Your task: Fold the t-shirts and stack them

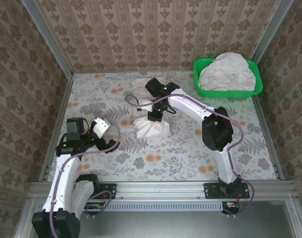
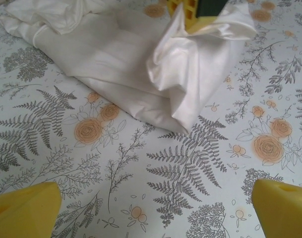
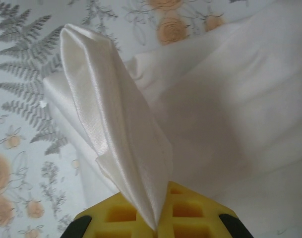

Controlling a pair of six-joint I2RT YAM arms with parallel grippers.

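Left arm: rising from its base at 7 o'clock in the top view, bending at the elbow, with the wrist pointing toward 2 o'clock.
Left end effector (image 1: 102, 126): hanging with its jaws spread wide and gripping nothing, its yellow fingertips (image 2: 22, 210) showing far apart in the left wrist view.
Right arm: climbing from its base at 5 o'clock to a raised elbow, with the forearm stretching toward 10 o'clock.
Right end effector (image 1: 155, 116): pointing downward, its yellow pads (image 3: 141, 213) pinching tight on a lifted fold of the t-shirt (image 1: 151, 130).
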